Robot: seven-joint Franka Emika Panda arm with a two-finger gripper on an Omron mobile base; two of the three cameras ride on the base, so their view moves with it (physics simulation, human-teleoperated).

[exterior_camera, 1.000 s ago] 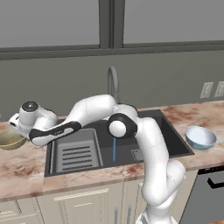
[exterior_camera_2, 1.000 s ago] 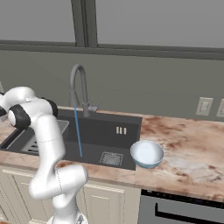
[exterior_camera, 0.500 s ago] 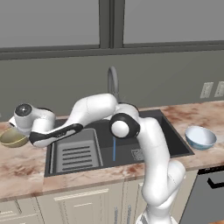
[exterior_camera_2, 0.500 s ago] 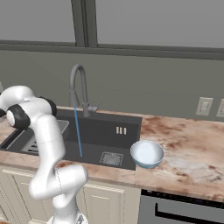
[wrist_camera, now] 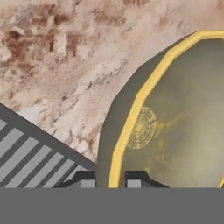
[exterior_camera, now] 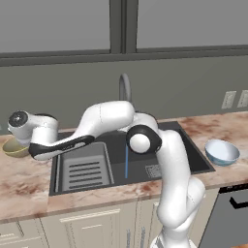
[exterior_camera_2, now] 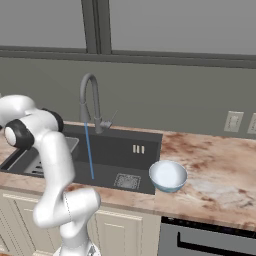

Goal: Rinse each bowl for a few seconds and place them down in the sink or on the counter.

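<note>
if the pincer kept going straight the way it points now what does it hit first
The olive-gold bowl: the pincer already straddles its yellow rim, fingertips close on either side, apparently shut on it. Pushing on would likely press the bowl against the counter, though depth is unclear.

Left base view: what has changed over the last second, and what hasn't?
The gripper swung left and turned with the olive-gold bowl left of the sink and is still shut on its rim. The bowl moved up a little in the picture. The pale blue bowl, faucet and running water stayed as they were.
</note>
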